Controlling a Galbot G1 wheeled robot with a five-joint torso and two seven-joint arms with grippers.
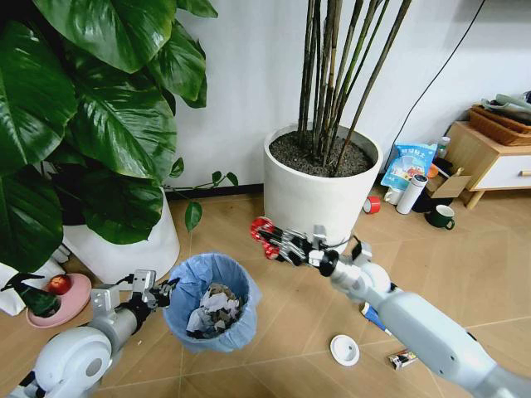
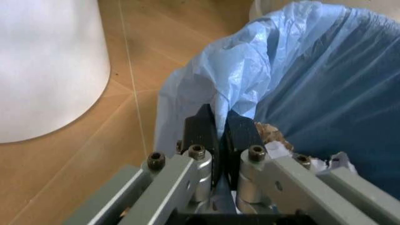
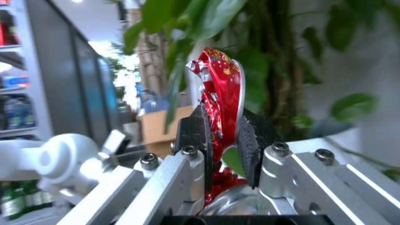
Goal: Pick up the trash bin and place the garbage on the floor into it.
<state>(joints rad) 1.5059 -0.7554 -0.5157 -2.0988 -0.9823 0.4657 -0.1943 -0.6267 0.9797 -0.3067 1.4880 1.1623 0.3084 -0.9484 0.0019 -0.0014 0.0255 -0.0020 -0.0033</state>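
Head view: the trash bin (image 1: 211, 303), lined with a crinkled light-blue bag, stands upright on the herringbone floor (image 1: 465, 265), mouth up, between a leafy plant's white planter (image 1: 124, 240) and a second white planter (image 1: 319, 182) holding tall bare stems. Crumpled white tissues (image 1: 214, 308) and dark scraps lie inside it. The left gripper (image 1: 163, 292) is clamped on the bin's rim on the side nearest the leafy plant. The right gripper (image 1: 265, 236) hangs in the air above and just beyond the bin's far rim, pinching a crushed red can (image 1: 262, 230). Open floor runs from the bin toward the robot's right, where a white round lid (image 1: 344, 349) and a small crumpled scrap (image 1: 402, 358) lie near each other; a blue-and-white wrapper (image 1: 372, 316) shows partly under the right arm. A pink dish (image 1: 60, 300) sits by the leafy plant's planter.

Left wrist view: the left gripper's black fingers (image 2: 201, 133) are nearly closed, squeezing a fold of the blue bag (image 2: 250, 79) at the bin's edge, the white planter's wall (image 2: 50, 65) close beside.

Right wrist view: the black pads (image 3: 253, 140) grip the flattened can (image 3: 220, 101) edgewise, its long axis running out beyond the fingertips.
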